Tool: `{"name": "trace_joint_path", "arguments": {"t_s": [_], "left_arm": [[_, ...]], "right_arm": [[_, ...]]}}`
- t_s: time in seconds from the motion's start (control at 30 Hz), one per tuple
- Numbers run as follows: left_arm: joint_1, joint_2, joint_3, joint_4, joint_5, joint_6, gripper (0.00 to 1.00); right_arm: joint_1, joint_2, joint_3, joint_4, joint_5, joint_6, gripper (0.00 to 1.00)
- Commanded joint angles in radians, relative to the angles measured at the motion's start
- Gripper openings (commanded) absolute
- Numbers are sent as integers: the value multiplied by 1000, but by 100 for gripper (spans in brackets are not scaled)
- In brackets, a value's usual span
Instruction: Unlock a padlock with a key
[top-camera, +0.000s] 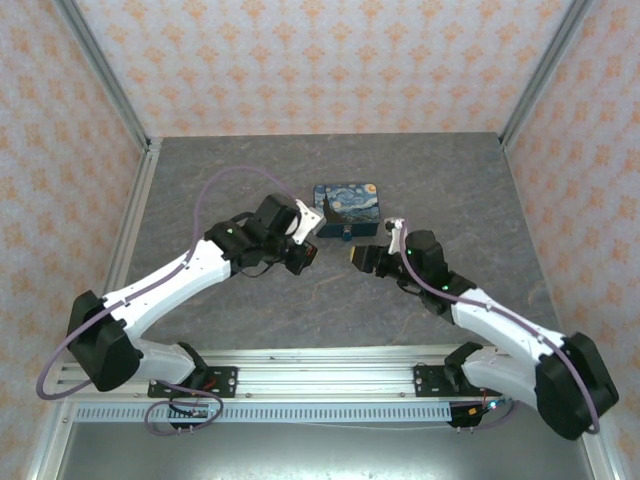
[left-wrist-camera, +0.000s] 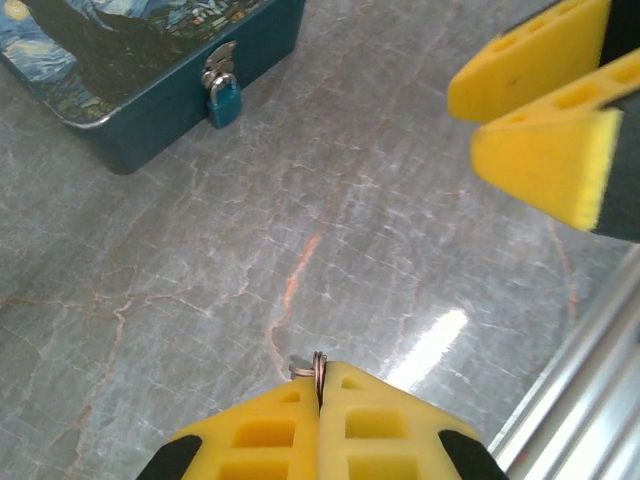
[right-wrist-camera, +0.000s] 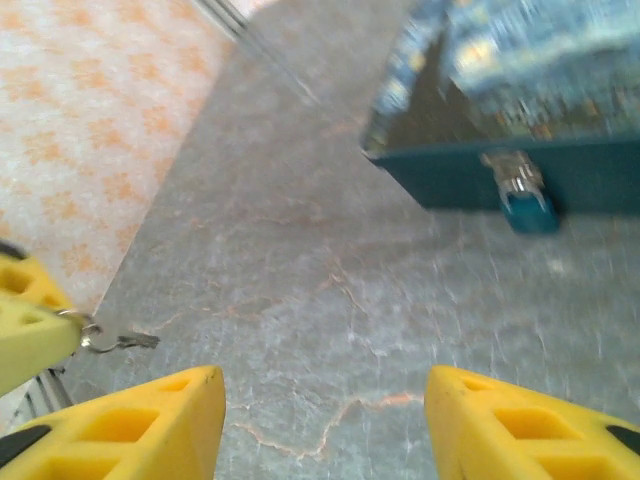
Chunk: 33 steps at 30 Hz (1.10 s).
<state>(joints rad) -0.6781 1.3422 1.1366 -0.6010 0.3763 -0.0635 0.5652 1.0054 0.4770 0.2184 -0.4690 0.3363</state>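
Padlock (left-wrist-camera: 224, 100): small, blue-bodied, bright shackle (left-wrist-camera: 222, 80) passed through the hasp (left-wrist-camera: 218, 62) on the front wall of the painted box (left-wrist-camera: 150, 120), toward the far middle of the worktop (left-wrist-camera: 330, 250). Closed by the look of it, so not yet unlocked. Blurred from the right wrist, but plainly hanging low on the box front.

Well apart from it, nearer the arms: left claw (left-wrist-camera: 320, 385), clenched tight on a key ring (left-wrist-camera: 316, 365), with just the ring's edge peeping out between the tips. From the right wrist, key (right-wrist-camera: 135, 341) sticking out sideways from that ring, gripped by no finger itself. Right claw (right-wrist-camera: 325, 400) facing the left one, jaws standing apart with nothing between them, near the key but not touching it.

Step in hand, as a guess: getting the key into a usable grip, ahead of any approach to the lock. Likely needs the right claw closed on the key's bow, blade left free and pointing outward, then a release of the ring by the left. After that, calls for lining the blade up with the keyhole, presumably on the underside and hidden here. Awkward with a loose-hanging lock: apt to swing away under a push, so probably wants steadying from the side during insertion and turning.
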Motion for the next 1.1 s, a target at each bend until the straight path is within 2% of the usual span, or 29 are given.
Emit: {"name": "trace_joint_path", "arguments": {"t_s": [0.0, 0.27, 0.37, 0.67, 1.07], "left_arm": [[14, -33, 55, -93, 122, 43, 0], [31, -52, 116, -177, 225, 54, 0], [34, -55, 120, -186, 248, 49, 0], [41, -61, 118, -199, 348, 51, 0], [55, -55, 112, -223, 381, 64, 0]], "right_arm": [[30, -64, -9, 32, 104, -269, 55], [184, -83, -2, 33, 120, -617, 50], [244, -59, 12, 36, 143, -702, 44], [335, 26, 45, 93, 209, -810, 41], [368, 68, 69, 157, 198, -812, 38]]}}
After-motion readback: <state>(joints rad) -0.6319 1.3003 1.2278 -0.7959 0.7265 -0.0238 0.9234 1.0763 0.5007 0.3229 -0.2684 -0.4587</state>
